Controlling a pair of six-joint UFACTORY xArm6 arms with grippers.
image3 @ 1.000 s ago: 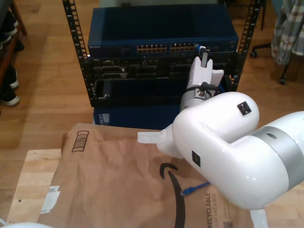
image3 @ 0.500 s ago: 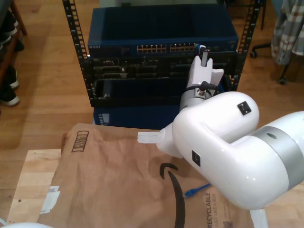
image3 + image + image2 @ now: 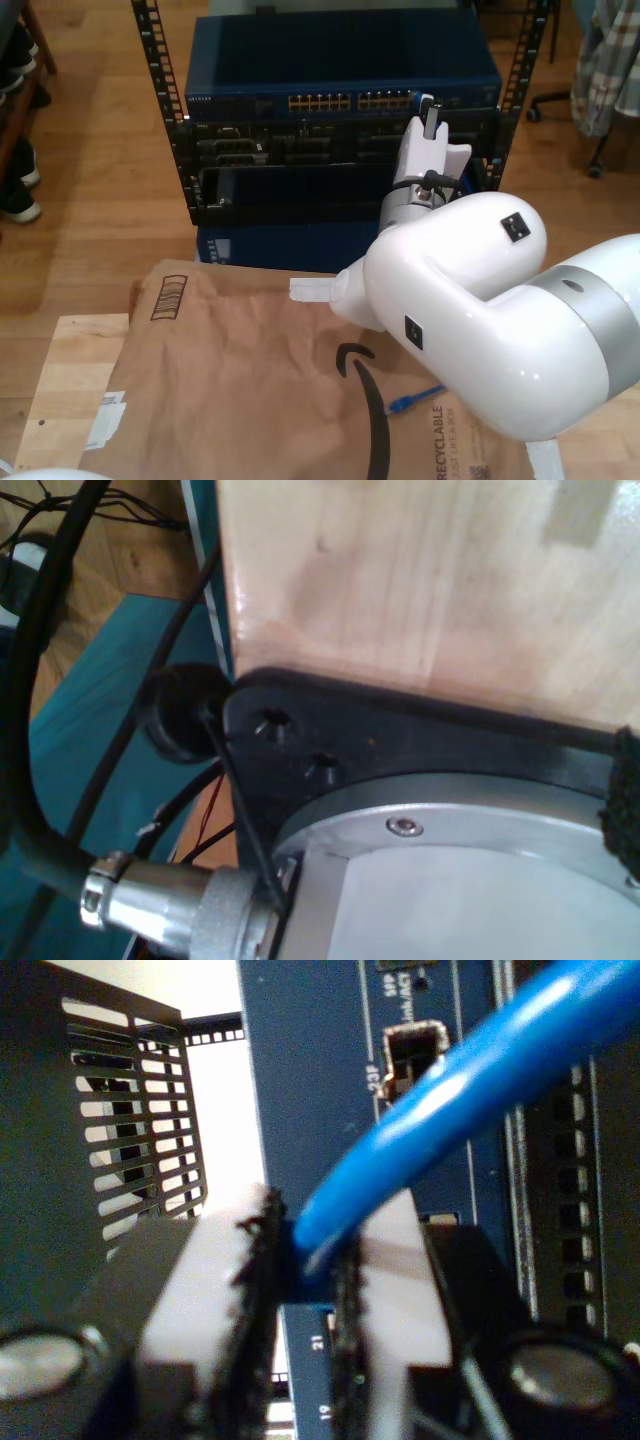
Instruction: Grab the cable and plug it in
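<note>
The bright-blue cable (image 3: 440, 1110) runs up out of my second gripper (image 3: 305, 1255), which is shut on it between its white pads (image 3: 225, 1270). Right in front of the jaws is the blue switch face (image 3: 300, 1080) with an open port (image 3: 410, 1055). In the exterior view my second gripper (image 3: 428, 108) is held up against the right end of the row of ports (image 3: 350, 101) on the blue network switch (image 3: 340, 65). The cable's other end (image 3: 412, 400), with its plug, lies on the brown paper under the big white arm.
The switch sits in a black rack (image 3: 150, 90) above other black units (image 3: 290, 150). Brown paper packaging (image 3: 230, 380) covers the wooden table (image 3: 60, 400). The first wrist view looks at a wooden edge (image 3: 420, 580), a black mounting plate (image 3: 380, 750) and a thick black robot cable (image 3: 30, 730).
</note>
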